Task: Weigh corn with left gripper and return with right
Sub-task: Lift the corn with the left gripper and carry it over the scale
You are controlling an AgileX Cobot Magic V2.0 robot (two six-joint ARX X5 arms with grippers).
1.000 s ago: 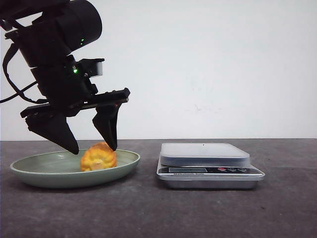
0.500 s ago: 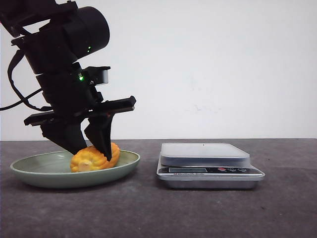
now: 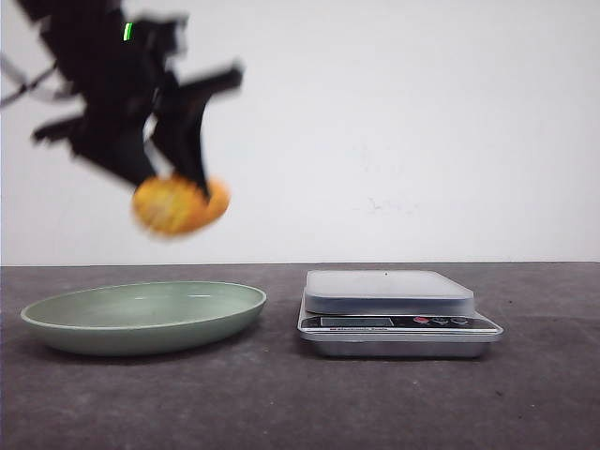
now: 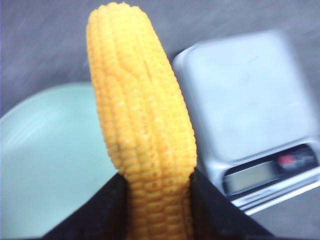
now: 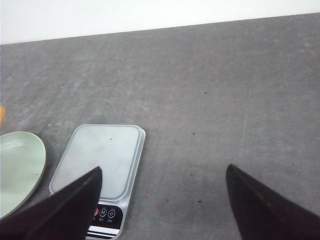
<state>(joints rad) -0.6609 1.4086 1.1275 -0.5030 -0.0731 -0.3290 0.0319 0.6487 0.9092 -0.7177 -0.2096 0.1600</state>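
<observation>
front view: the left gripper [image 3: 169,183], motion-blurred, held the corn [image 3: 180,204] between its 2 fingers, high above the green plate [image 3: 56,323]; a scale [image 3: 394,314] stood beside the plate. left wrist view: fingers [image 4: 212,215] clamped the cob. right wrist view: the right gripper [image 5: 165,205] hung to the right of the scale, fingers spread wide, holding nothing.

one corn [image 3: 178,205], one plate [image 3: 141,319], one scale [image 3: 398,314]
</observation>
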